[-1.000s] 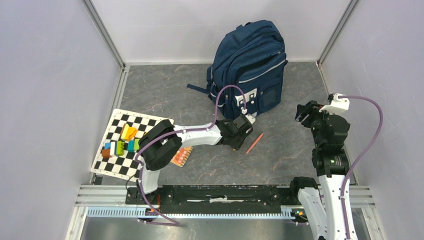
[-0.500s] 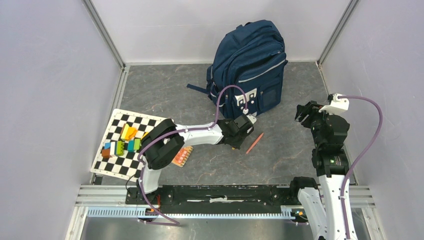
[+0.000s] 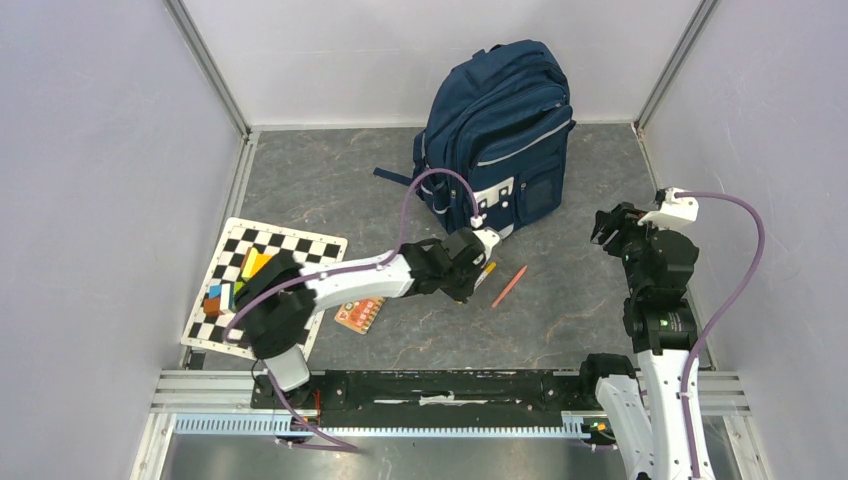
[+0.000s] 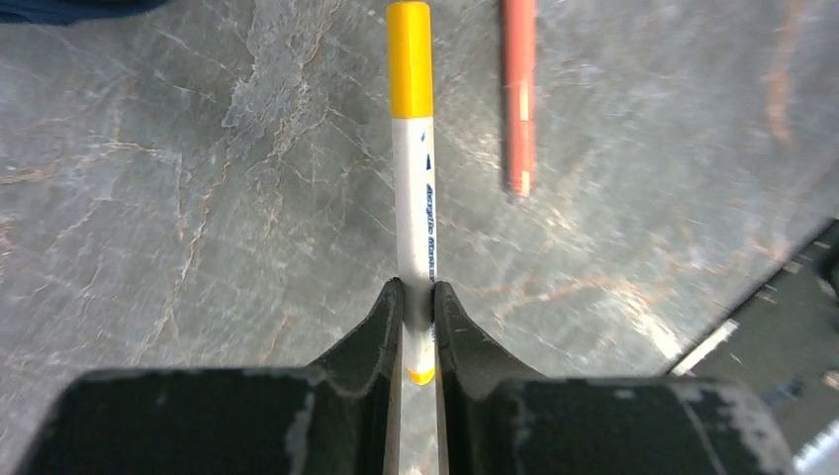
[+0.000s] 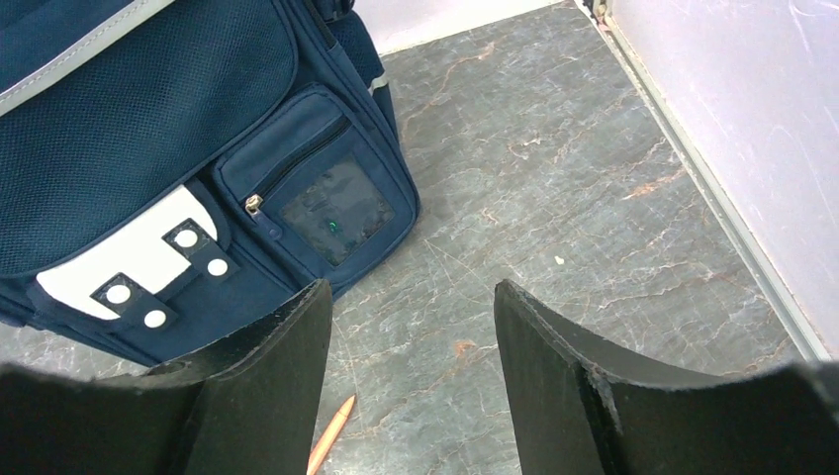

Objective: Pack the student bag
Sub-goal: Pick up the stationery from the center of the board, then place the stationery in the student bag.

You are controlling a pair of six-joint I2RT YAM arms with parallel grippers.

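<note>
The student bag (image 3: 500, 135) stands upright at the back of the table, a navy backpack with grey stripes and a white buckle patch; its front pockets fill the upper left of the right wrist view (image 5: 148, 148). My left gripper (image 3: 476, 268) is just in front of the bag, shut on a white marker with a yellow cap (image 4: 413, 178) that sticks out past the fingertips. A red pencil (image 3: 509, 286) lies on the table just right of the marker. My right gripper (image 3: 610, 225) hangs to the right of the bag, open and empty (image 5: 411, 297).
A chessboard mat (image 3: 310, 250) lies at the left with several coloured blocks (image 3: 232, 290) on it, partly hidden by the left arm. An orange pack (image 3: 360, 313) rests by the mat's near corner. Walls close in on three sides; a rail runs along the front.
My left gripper has closed on the marker and shifted slightly left, and the left arm's base link has swung left over the mat. The right arm has not moved.
</note>
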